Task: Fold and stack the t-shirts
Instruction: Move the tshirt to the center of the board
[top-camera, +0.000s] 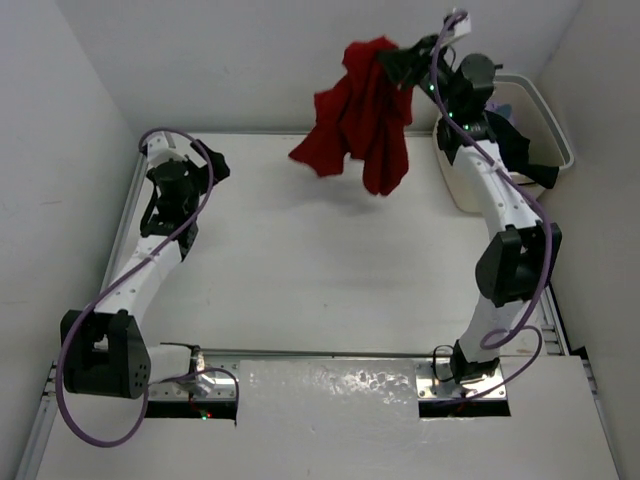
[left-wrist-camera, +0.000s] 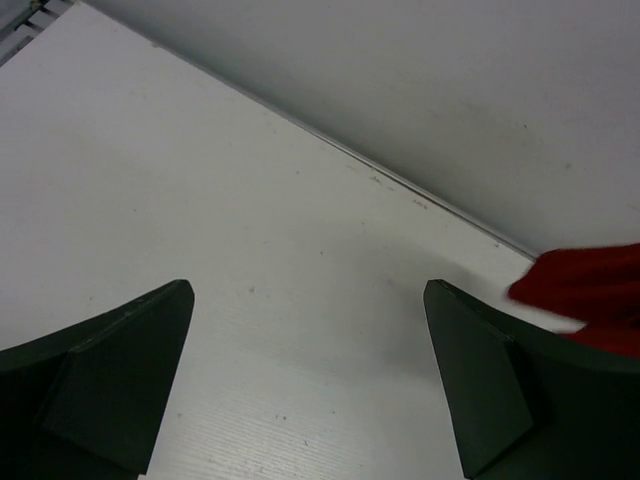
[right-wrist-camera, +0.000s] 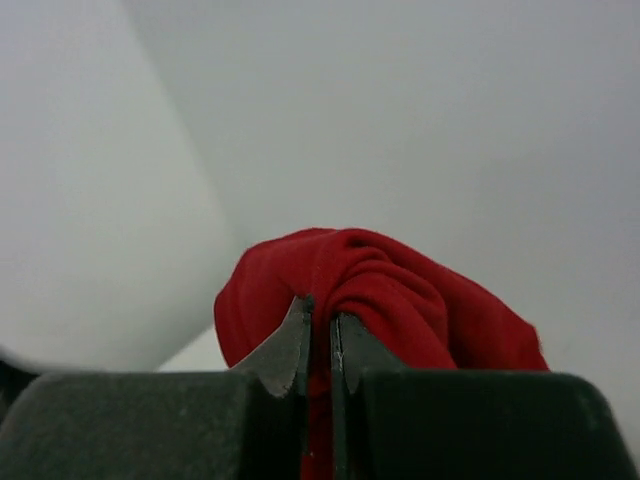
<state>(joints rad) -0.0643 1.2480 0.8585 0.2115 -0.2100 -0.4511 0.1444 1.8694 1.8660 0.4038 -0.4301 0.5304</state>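
Fabric of the red t-shirt (top-camera: 358, 120) hangs bunched over the far side of your desk (top-camera: 300, 280), just left of the cream basket (top-camera: 548, 118), clenched by one fold in your raised right hand (right-wrist-camera: 320, 325), while your left hand (left-wrist-camera: 308, 295) gapes wide and empty near the far-left corner.

I work in a robotics lab test cell, not a home. My flat white bench (top-camera: 300, 280) is boxed in by plain white panel walls (top-camera: 250, 60). My white-and-black left arm (top-camera: 140, 270) and right arm (top-camera: 505, 210) stand at its near edge by a shiny metal plate (top-camera: 330, 385). Purple cables (top-camera: 62, 400) loop off my joints.
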